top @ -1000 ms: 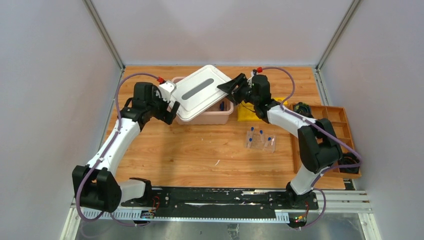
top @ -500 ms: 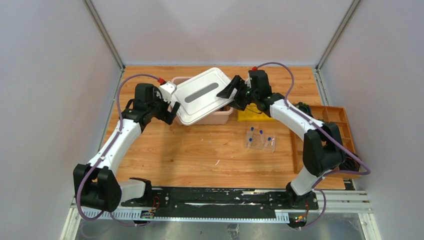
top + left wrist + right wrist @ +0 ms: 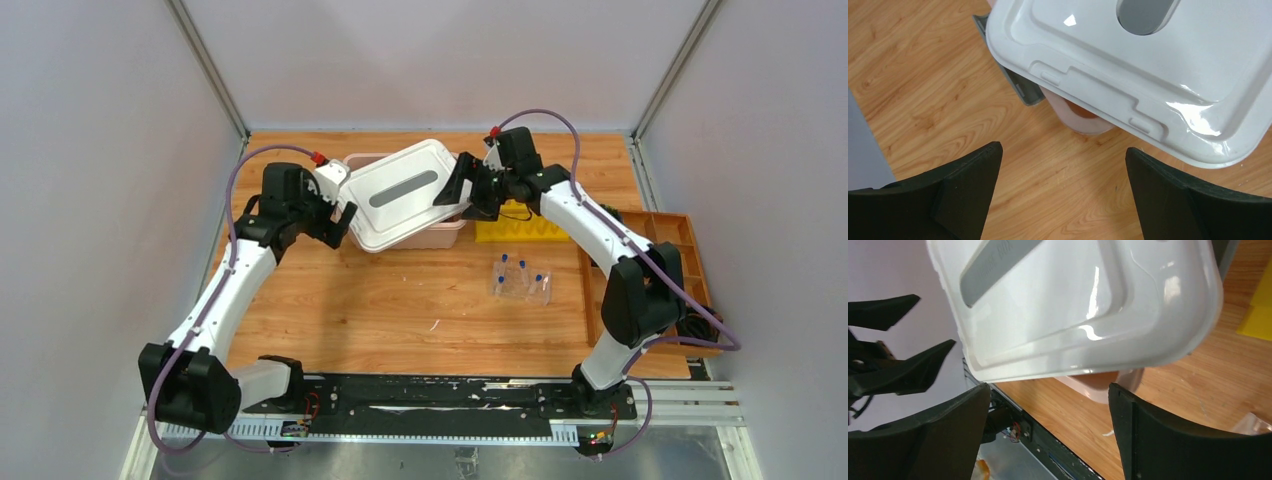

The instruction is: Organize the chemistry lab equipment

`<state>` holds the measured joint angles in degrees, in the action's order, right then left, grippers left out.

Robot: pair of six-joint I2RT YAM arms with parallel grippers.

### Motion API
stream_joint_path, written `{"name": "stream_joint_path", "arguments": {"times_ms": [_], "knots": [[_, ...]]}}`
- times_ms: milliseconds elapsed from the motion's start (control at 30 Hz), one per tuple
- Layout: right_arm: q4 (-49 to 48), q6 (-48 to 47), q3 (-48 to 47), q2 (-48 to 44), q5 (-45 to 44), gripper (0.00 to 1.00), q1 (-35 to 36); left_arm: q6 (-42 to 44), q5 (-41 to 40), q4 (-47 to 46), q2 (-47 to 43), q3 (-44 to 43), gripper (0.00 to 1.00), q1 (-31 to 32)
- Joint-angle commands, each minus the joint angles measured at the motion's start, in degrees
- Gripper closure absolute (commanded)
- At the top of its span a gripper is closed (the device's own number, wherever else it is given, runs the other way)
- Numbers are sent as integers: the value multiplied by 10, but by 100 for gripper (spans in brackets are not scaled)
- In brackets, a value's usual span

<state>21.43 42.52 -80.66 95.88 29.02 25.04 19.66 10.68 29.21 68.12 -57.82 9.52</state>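
A white lid with a grey handle strip lies askew on the pink bin, covering most of its opening. My right gripper stands open at the lid's right corner; the lid sits beyond its fingertips, not between them. My left gripper is open at the lid's left corner, over bare wood, with the lid just ahead of it. Clear blue-capped tubes lie on the table right of centre. A small white piece lies on the wood nearer the front.
A yellow tube rack lies right of the bin. A wooden compartment tray with black coiled items sits at the right edge. A grey latch sticks out below the lid. The black base rail runs along the front.
My right gripper opened and let go of the lid. The lid shifted only slightly over the bin. The right arm swung toward the back; the left arm barely moved.
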Motion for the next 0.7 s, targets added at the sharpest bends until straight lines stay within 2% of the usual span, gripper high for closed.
{"name": "stream_joint_path", "arguments": {"times_ms": [0, 133, 300, 433, 600, 667], "knots": [[145, -68, -41, -1, -27, 8, -4, 15, -3, 30, -26, -31, 0, 1], [211, -99, -84, 3, -41, 6, -3, 13, 21, 58, -26, -50, 0, 1], [263, -132, -127, -6, -59, 5, -3, 17, 14, 76, -23, -66, 0, 0], [281, -165, -209, 3, -137, 5, -5, -27, 19, 109, 19, -114, 0, -12], [253, -235, -295, 51, -232, 21, -4, -65, 32, 125, 52, -155, 0, -20], [230, -265, -315, 77, -250, 22, -4, -70, 35, 124, 55, -154, 0, -20]]}}
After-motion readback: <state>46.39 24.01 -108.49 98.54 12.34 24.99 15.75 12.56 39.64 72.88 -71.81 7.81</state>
